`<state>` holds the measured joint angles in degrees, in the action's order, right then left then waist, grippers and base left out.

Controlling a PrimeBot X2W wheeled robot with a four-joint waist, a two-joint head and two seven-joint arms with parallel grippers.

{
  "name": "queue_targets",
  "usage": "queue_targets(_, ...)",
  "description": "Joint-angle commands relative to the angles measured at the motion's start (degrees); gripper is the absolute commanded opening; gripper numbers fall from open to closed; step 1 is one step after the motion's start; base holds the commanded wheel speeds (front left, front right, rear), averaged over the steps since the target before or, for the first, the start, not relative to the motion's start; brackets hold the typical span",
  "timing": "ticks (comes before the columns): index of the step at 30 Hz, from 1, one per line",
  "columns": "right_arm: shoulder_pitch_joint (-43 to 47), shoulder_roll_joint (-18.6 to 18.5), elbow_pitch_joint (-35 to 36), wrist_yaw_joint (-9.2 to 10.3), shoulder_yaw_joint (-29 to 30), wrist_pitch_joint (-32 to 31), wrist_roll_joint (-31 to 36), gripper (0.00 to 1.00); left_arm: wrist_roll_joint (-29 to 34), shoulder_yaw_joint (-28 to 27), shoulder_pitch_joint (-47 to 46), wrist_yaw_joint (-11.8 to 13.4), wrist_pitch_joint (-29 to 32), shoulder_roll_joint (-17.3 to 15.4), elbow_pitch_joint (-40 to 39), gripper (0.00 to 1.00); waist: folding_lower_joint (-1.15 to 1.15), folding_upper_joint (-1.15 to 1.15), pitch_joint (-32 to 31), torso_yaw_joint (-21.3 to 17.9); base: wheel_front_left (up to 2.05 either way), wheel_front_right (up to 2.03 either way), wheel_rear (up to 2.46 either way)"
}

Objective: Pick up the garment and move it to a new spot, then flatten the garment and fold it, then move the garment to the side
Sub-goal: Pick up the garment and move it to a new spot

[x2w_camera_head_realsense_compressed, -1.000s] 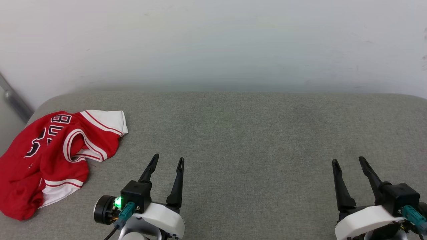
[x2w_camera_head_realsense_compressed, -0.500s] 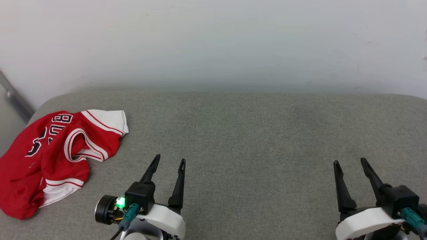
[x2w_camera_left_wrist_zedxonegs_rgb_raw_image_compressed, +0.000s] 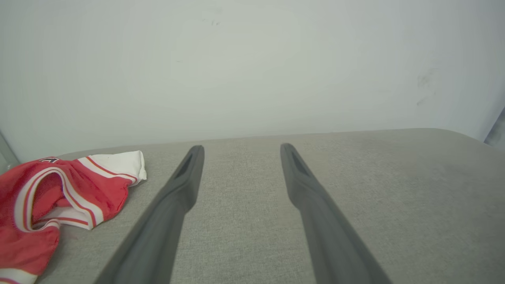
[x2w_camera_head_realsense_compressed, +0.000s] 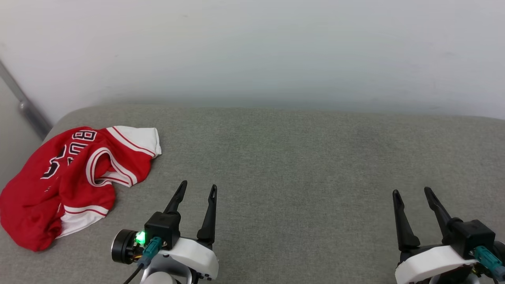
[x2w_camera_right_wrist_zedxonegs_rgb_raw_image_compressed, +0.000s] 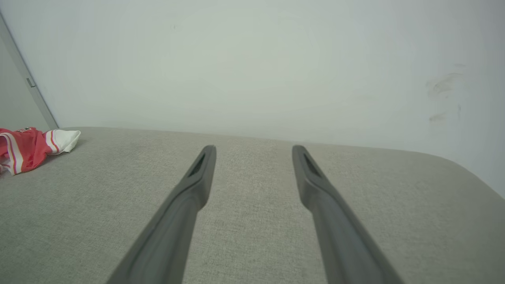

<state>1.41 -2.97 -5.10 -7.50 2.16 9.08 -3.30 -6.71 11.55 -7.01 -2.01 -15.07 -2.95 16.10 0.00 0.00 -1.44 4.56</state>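
Note:
The garment point(x2w_camera_head_realsense_compressed: 75, 173), a red shirt with white sleeves, striped trim and black lettering, lies crumpled at the far left of the grey padded surface point(x2w_camera_head_realsense_compressed: 300, 157). The left wrist view has the garment point(x2w_camera_left_wrist_zedxonegs_rgb_raw_image_compressed: 51, 201) at its left edge, and the garment point(x2w_camera_right_wrist_zedxonegs_rgb_raw_image_compressed: 27, 148) sits small at the left in the right wrist view. My left gripper point(x2w_camera_head_realsense_compressed: 198, 189) hovers open to the right of the garment, apart from it, with nothing between its fingers. Far to the right, my right gripper point(x2w_camera_head_realsense_compressed: 411, 194) is open and holds nothing. Both point toward the wall.
A pale wall point(x2w_camera_head_realsense_compressed: 252, 51) rises right behind the padded surface. A grey metal bar point(x2w_camera_head_realsense_compressed: 23, 104) slants down at the far left, beside the surface's rounded corner. The surface's right end curves away near the wall point(x2w_camera_right_wrist_zedxonegs_rgb_raw_image_compressed: 469, 173).
The whole head view has shifted a little right and up, so the camera moved. The garment lies as before. Both grippers stay open in about the same place.

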Motion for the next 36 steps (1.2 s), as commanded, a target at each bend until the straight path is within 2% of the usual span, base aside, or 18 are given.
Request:
queue_targets(1,-0.2,0.1,0.4,0.01,-0.1,0.2,-0.1,1.0,-0.2,-0.1,-0.5,0.2,-0.1,0.0,0.1,1.0,0.0,0.0,0.1,0.9,0.0,0.0,0.0)
queue_targets(14,-0.7,0.1,3.1,0.01,-2.7,-1.0,0.1,1.0,-1.6,-3.3,-2.1,1.9,-0.1,-0.1,-0.4,1.0,0.0,0.0,1.5,11.9,0.0,0.0,0.0)
queue_targets(23,-1.3,0.1,4.1,0.01,-4.3,-1.4,0.0,1.0,-1.7,-6.0,-1.3,2.2,-0.1,-0.6,-1.1,1.0,0.0,0.0,2.2,18.8,0.0,0.0,0.0)
queue_targets(29,-1.9,0.1,4.7,0.01,-5.1,-1.6,0.3,1.0,-1.6,-6.9,-1.0,1.7,-0.1,-0.6,-1.3,1.0,0.0,0.0,2.9,21.3,0.0,0.0,0.0)
queue_targets(36,-2.4,0.1,5.0,0.01,-5.4,-1.9,0.4,1.0,-0.6,-7.2,-1.4,2.0,-0.1,-0.5,-1.5,1.0,0.0,0.0,3.3,22.2,0.0,0.0,0.0)
